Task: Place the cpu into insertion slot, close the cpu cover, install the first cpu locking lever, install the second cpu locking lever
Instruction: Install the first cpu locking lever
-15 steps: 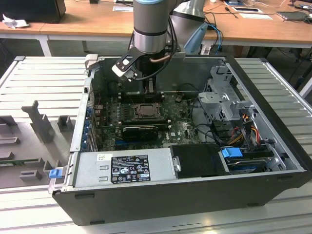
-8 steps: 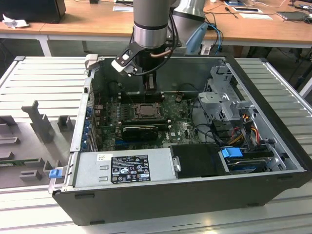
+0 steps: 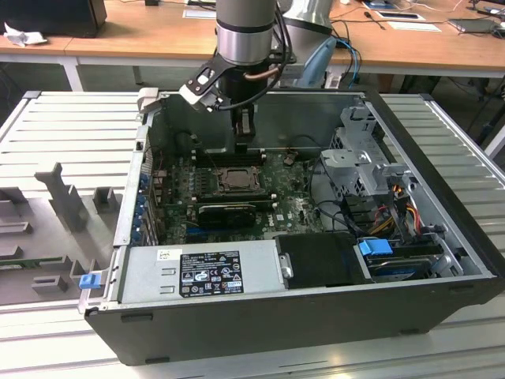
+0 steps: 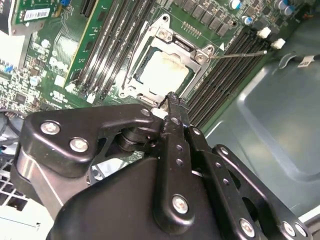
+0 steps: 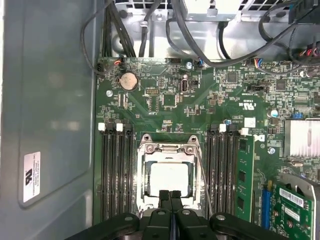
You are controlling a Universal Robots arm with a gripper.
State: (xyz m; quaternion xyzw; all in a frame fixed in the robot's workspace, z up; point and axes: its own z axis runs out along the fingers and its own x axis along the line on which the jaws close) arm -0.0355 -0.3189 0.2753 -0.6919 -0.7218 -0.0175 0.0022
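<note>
Pincer (image 5: 170,196) closed, empty. Just beneath its tips lies the cpu cover (image 5: 167,148) — folded down over the cpu (image 5: 170,176), seated in the insertion slot (image 5: 146,182).

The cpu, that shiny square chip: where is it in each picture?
Exterior view: the cpu sits in the middle of the motherboard, under the gripper.
Second wrist view: pale square just past the gripper.
First wrist view: pale square between the memory slots.
Shared landmark: the cpu cover framing it.
</note>
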